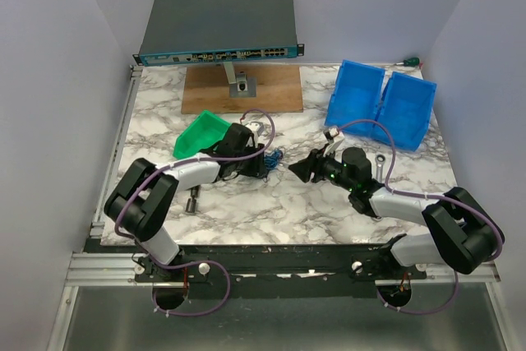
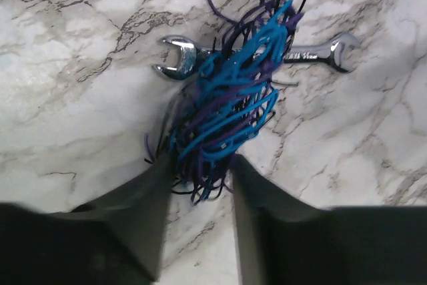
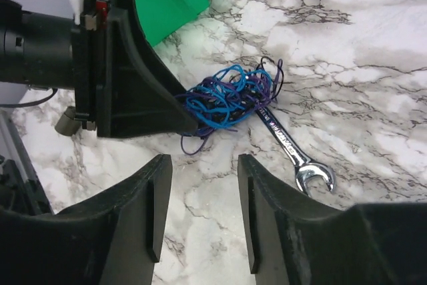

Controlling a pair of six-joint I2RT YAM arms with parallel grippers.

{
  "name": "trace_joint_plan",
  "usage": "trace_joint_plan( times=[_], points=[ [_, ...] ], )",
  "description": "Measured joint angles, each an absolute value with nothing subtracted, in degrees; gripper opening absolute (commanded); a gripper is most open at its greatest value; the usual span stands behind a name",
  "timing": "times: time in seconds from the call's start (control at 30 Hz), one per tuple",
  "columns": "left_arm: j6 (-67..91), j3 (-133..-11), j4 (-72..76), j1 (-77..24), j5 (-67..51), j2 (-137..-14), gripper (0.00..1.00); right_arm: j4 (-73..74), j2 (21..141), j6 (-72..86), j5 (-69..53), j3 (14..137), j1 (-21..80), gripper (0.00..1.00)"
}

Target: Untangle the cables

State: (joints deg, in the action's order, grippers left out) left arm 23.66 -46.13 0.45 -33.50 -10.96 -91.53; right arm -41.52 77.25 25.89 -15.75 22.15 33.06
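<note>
The cables [image 2: 230, 98] are a scribbly bundle of thin blue, purple and black wires lying over the middle of a silver wrench [image 2: 313, 51]. My left gripper [image 2: 200, 165] has its fingertips on both sides of the bundle's near end and is closing on it. In the top view the bundle [image 1: 272, 155] sits at the left gripper's [image 1: 265, 158] tip, mid-table. My right gripper [image 3: 202, 165] is open and empty, a short way from the bundle [image 3: 227, 95], facing it and the left gripper's finger [image 3: 133, 78]. The wrench [image 3: 287, 145] runs toward its right finger.
A green bin [image 1: 200, 133] stands just behind the left gripper. Two blue bins [image 1: 382, 104] are at the back right. A network switch [image 1: 218, 26] on a wooden board [image 1: 246, 92] is at the back. A second wrench [image 1: 382, 162] lies by the right arm, a small dark part [image 1: 193, 200] front left.
</note>
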Motion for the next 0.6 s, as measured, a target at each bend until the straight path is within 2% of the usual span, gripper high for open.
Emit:
trace_joint_plan(
  times=[0.03,0.07,0.23,0.6],
  points=[
    [23.59,-46.81,-0.12,-33.5,-10.96,-92.4,0.05,-41.45,77.25,25.78,-15.59,22.15,33.06,0.62],
    [23.4,-47.29,-0.6,-33.52,-11.07,-93.01,0.0,-41.43,77.25,25.93,-15.51,22.15,33.06,0.67],
    [22.46,-47.03,-0.08,-33.5,-14.15,-92.73,0.0,-41.36,77.95,25.91,-14.81,22.48,33.06,0.81],
    [23.18,-38.15,13.39,-33.87,-32.03,-86.37,0.0,-41.36,79.09,27.22,-13.08,22.83,33.06,0.79]
  ],
)
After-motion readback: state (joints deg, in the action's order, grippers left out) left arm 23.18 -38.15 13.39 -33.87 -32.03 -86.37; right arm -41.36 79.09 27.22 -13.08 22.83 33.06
